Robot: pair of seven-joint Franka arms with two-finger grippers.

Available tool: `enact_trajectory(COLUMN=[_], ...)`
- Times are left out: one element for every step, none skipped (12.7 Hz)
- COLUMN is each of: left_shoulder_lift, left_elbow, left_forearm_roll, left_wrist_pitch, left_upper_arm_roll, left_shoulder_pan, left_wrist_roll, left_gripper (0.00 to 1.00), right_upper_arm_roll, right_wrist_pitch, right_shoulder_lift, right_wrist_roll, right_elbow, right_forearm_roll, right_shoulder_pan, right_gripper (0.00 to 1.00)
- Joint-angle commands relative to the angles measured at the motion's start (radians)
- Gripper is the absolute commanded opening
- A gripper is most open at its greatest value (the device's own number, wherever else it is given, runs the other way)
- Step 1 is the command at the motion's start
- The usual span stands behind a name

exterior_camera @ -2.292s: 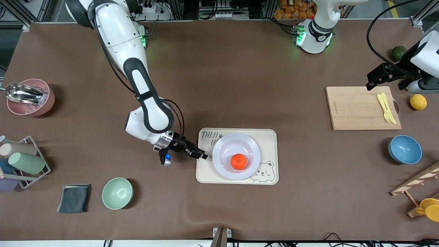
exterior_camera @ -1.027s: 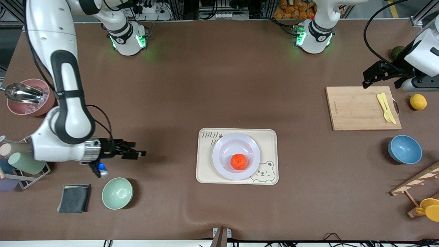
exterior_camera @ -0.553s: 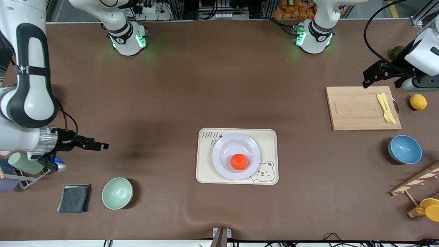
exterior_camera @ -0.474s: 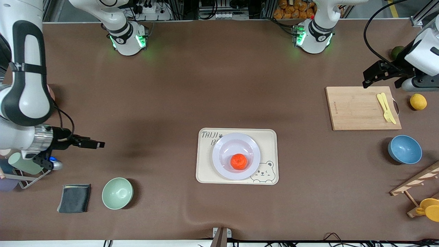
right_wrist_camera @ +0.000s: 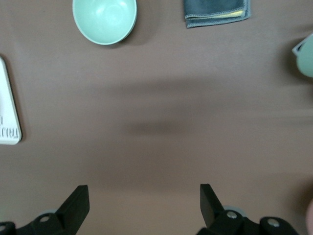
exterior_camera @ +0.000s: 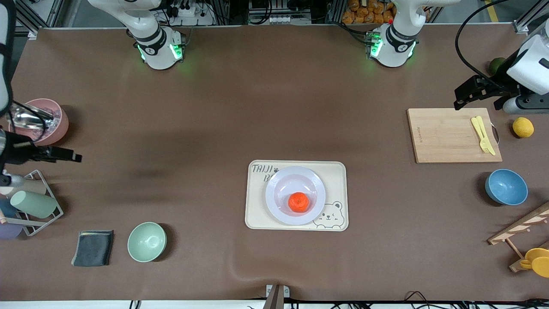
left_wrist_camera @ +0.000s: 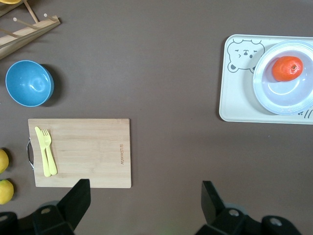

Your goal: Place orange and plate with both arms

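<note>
The orange sits in the plate, which rests on the bear tray mid-tabletop, so the placing looks done and the left arm seems to be waiting clear while the right is still moving away. Any next move would call only for parking. The right hand hangs wide open and empty over the tabletop by the pink bowl, at the right arm's end. The left hand, open and empty too, probably hovers just off the cutting board. Both are well apart from the plate.
</note>
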Motion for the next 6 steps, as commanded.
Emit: enact_trajectory(left_shoulder_lift=[-0.005, -0.005, -0.006, -0.005, -0.005, -0.005], left_elbow=[0.013, 0.013, 0.013, 0.013, 0.013, 0.013], left_forearm_roll=[-0.002, -0.003, -0.002, -0.002, -0.002, -0.002], left_wrist_pitch=[-0.021, -0.021, -0.021, -0.021, -0.021, -0.021], left_upper_arm_roll=[-0.002, -0.002, -0.003, -0.003, -0.002, -0.002], left_shoulder_pan=[0.003, 0.003, 0.002, 0.002, 0.000, 0.002], left_wrist_roll=[-0.006, -0.006, -0.006, -0.006, -0.006, -0.005], left_gripper=[1.00, 1.00, 1.00, 1.00, 1.00, 1.00], right_upper_arm_roll=[0.150, 0.151, 0.151, 0.151, 0.151, 0.145], right_wrist_pitch=[-0.047, -0.070, -0.082, -0.082, -0.078, -0.077], right_shoulder_lift=[-0.132, -0.158, -0.184, -0.207, -0.229, -0.233], right_wrist_roll=[0.045, 0.097, 0.122, 0.124, 0.124, 0.125], right_elbow=[-0.028, -0.028, -0.035, -0.044, -0.061, -0.067], right_forearm_roll=[-0.130, -0.147, -0.148, -0.148, -0.148, -0.148], right_shoulder_pan=[-0.090, -0.088, -0.085, -0.085, -0.085, -0.076], right_gripper=[1.00, 1.00, 1.00, 1.00, 1.00, 1.00])
